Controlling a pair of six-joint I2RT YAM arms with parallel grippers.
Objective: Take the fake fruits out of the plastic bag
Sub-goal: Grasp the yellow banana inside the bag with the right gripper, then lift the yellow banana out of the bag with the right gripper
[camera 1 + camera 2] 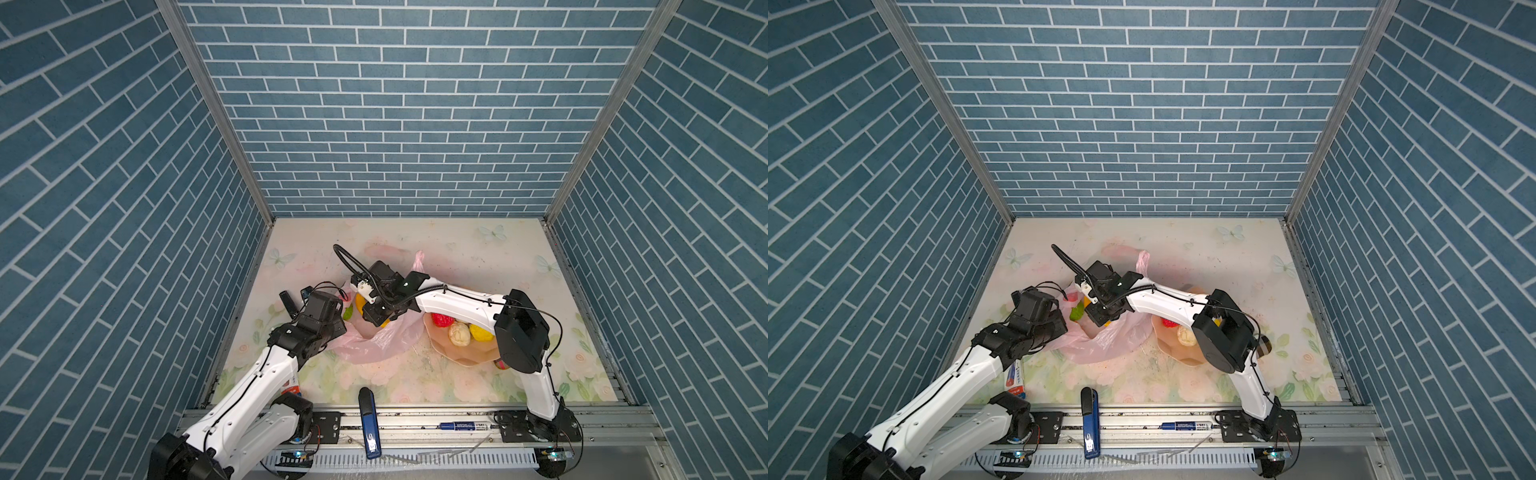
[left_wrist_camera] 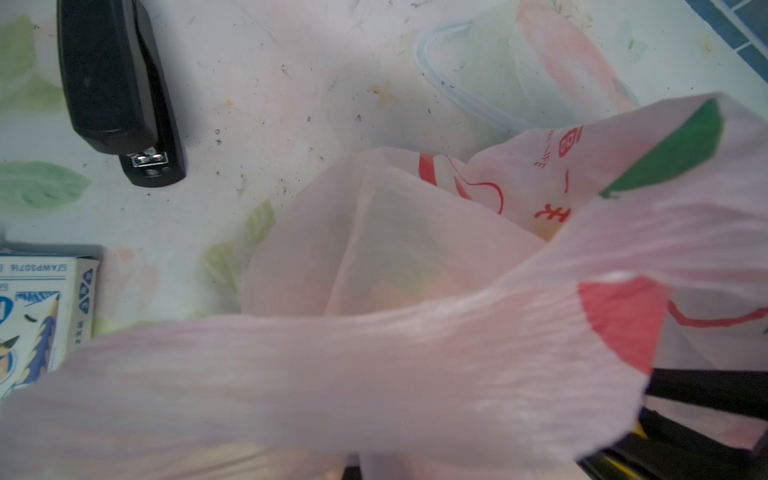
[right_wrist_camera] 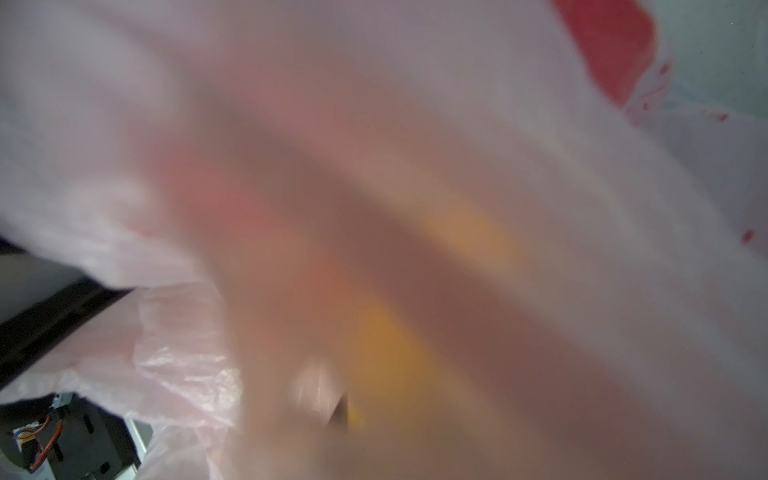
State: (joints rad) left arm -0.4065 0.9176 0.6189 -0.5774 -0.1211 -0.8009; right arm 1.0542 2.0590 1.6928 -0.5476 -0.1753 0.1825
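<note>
The left claw (image 1: 337, 323) is clamped on the rim of the plastic bag (image 1: 374, 343), with the film taut. The right claw (image 1: 374, 319) sits in the bag's mouth (its wrist view is all blur), so I cannot tell its grip. A green fruit (image 1: 348, 311) lies between the claws. The red ball (image 1: 441, 319), cream ball (image 1: 459, 334) and yellow ball (image 1: 480, 332) rest on the plate (image 1: 465, 358), under the right arm.

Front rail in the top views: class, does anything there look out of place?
Yes. A blue stapler lies crosswise over the front rail, and a blue marker lies along it. Both sit off the floral mat, which is where the work happens.
</note>
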